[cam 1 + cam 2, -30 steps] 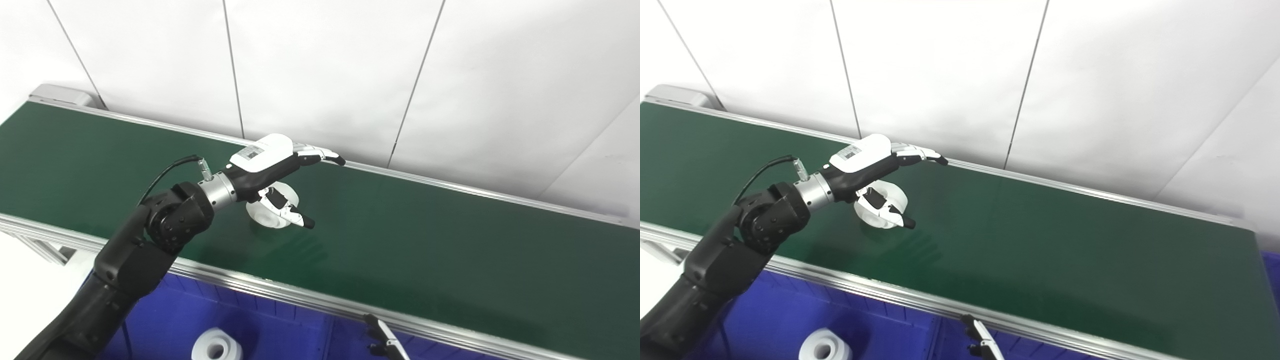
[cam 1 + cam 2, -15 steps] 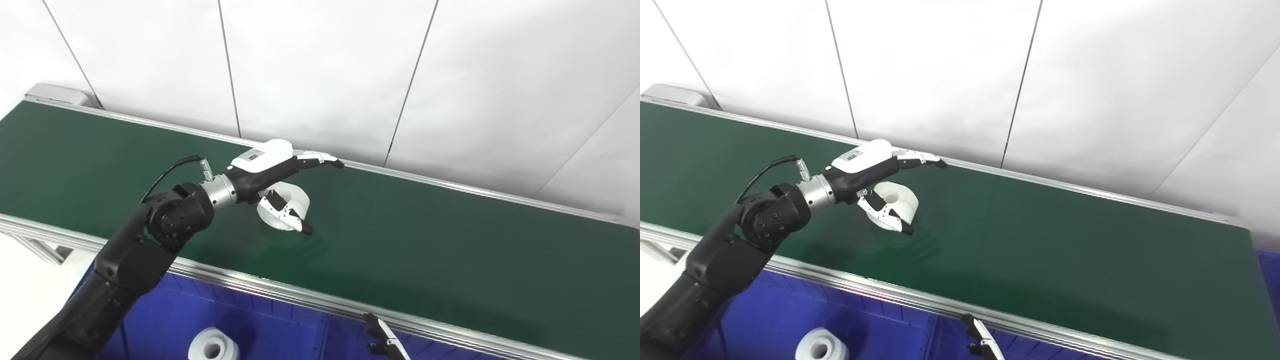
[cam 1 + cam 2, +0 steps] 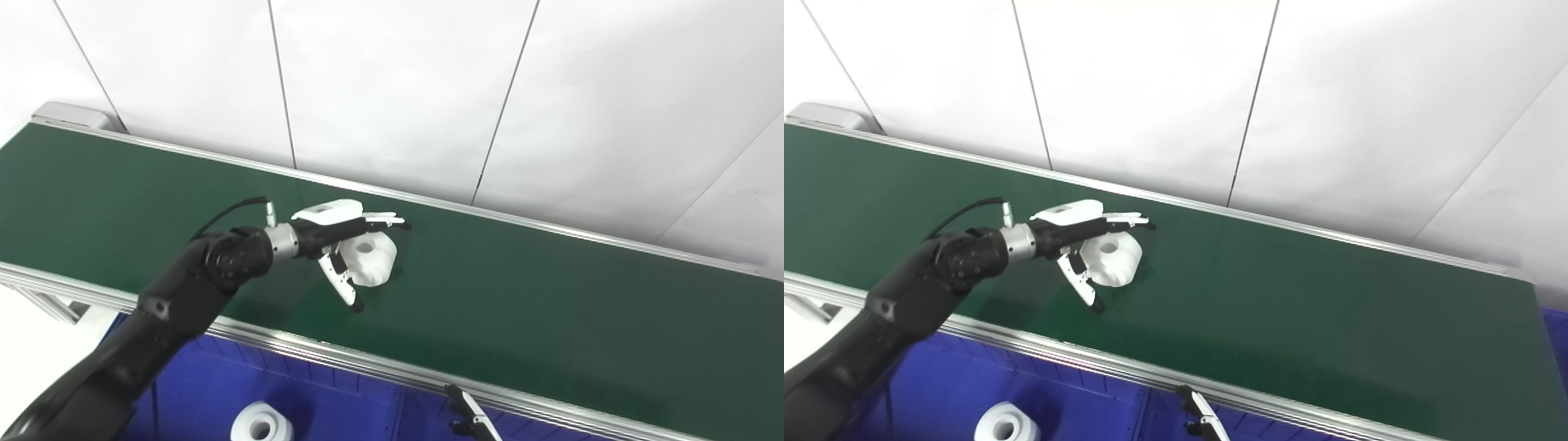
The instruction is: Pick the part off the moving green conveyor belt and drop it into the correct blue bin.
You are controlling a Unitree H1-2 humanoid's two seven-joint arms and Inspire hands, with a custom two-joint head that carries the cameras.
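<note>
A white round part with a centre hole (image 3: 369, 258) lies on the green conveyor belt (image 3: 551, 306), also in the right eye view (image 3: 1113, 260). My left hand (image 3: 343, 236) is low over the belt, open, with the fingers stretched over the part's far side and the thumb (image 3: 342, 283) pointing down on its near side. The part sits between them, not clasped. Only the fingertips of my right hand (image 3: 468, 418) show at the bottom edge; I cannot tell whether it is open or shut.
A blue bin (image 3: 202, 386) lies below the belt's near rail and holds another white round part (image 3: 260, 425). A divider separates it from a second blue compartment (image 3: 422, 416). A white panelled wall (image 3: 398, 92) stands right behind the belt.
The part has travelled right along the belt. My left hand has followed it and dropped lower, with the thumb swung down on the part's near side.
</note>
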